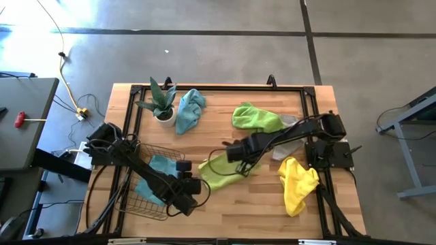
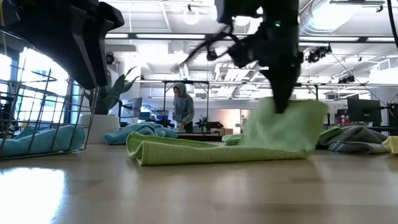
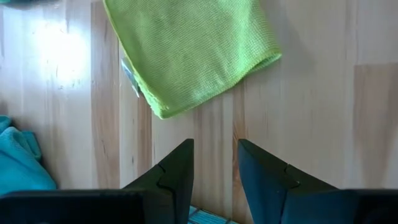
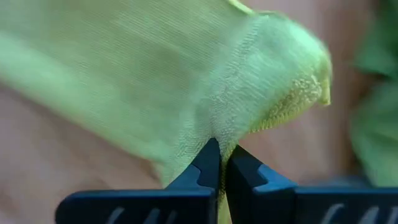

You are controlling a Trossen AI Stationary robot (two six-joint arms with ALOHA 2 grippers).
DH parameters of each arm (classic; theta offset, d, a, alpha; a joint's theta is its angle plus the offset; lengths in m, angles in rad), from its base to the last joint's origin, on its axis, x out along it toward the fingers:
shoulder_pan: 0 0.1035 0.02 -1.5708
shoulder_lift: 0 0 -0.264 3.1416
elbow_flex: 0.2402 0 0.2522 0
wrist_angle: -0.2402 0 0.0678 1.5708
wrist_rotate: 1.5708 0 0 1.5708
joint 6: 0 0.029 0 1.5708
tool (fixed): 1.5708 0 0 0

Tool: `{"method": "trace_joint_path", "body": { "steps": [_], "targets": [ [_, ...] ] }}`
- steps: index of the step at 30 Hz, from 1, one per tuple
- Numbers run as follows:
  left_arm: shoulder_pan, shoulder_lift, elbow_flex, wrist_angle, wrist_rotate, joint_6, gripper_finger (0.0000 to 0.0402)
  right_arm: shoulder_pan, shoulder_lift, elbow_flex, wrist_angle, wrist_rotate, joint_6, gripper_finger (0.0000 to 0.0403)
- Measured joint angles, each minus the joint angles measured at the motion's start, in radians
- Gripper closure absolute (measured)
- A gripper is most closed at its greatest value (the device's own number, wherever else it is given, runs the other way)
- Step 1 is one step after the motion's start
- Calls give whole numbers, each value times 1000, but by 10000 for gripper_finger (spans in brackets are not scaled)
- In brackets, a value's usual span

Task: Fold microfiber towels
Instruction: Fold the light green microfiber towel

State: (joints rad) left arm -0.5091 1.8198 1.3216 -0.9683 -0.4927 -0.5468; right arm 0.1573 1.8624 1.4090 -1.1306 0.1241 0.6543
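A lime green microfiber towel lies near the table's middle as a long folded band. Its right end is raised under my right gripper, which is shut on it. My left gripper hovers open above bare wood just short of the towel's near-left end, beside the basket, touching nothing. A second lime towel, a yellow one, a teal one and a grey one lie crumpled on the table. More teal cloth rests in the basket. My right gripper pinches a bunched bit of the lime towel between its two fingertips, close to a hemmed corner. The fingers come from above, pointing down. That end is lifted in a peak, and the rest stays on the table; how many layers are pinched, I cannot tell.
A dark wire-mesh basket stands at the near left, under my left arm. A small potted plant stands at the far left. Bare wood lies between the lime towel and the table's near edge. A person stands in the room far behind.
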Motion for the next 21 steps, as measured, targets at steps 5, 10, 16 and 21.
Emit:
{"method": "trace_joint_path", "body": {
  "steps": [5,10,16,21],
  "targets": [
    [5,0,0,1,-1,-2,289,-14,-15,0,-208,75,9,403],
    [12,1,0,2,-4,-19,289,-26,-39,0,-390,120,60,403],
    [15,1,0,1,-14,-19,289,-31,-59,0,-336,31,116,403],
    [19,1,0,1,-14,-18,289,5,-59,0,-138,-73,134,403]
  ]
}}
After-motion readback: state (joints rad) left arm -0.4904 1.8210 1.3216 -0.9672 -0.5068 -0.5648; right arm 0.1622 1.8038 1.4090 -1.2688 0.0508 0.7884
